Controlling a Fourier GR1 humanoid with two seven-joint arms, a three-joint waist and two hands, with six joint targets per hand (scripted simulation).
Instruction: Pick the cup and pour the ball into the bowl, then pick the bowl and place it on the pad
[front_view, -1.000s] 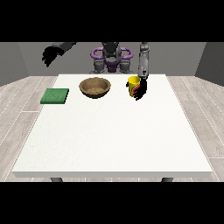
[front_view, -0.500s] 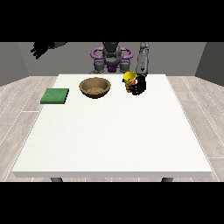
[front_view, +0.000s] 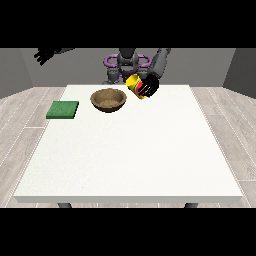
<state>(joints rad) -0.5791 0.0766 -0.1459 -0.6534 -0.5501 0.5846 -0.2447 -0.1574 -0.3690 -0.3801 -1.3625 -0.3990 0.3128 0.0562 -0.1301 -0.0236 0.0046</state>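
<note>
The yellow cup (front_view: 133, 83) hangs tilted above the table, just right of the brown bowl (front_view: 108, 99). The hand at the view's right (front_view: 149, 86) has its fingers curled round the cup, which leans with its mouth towards the bowl. No ball is visible. The bowl stands upright at the table's far middle. A flat green pad (front_view: 63, 109) lies at the far left of the table. The hand at the view's left (front_view: 45, 54) is raised high beyond the table's left side, with its fingers spread and nothing in them.
The white table (front_view: 130, 150) stretches wide towards the camera, with its edges at both sides. The robot's torso (front_view: 126, 64) stands behind the far edge.
The hand at the view's right has lifted the cup, carried it left towards the bowl and tilted it. The hand at the view's left has risen higher and further out.
</note>
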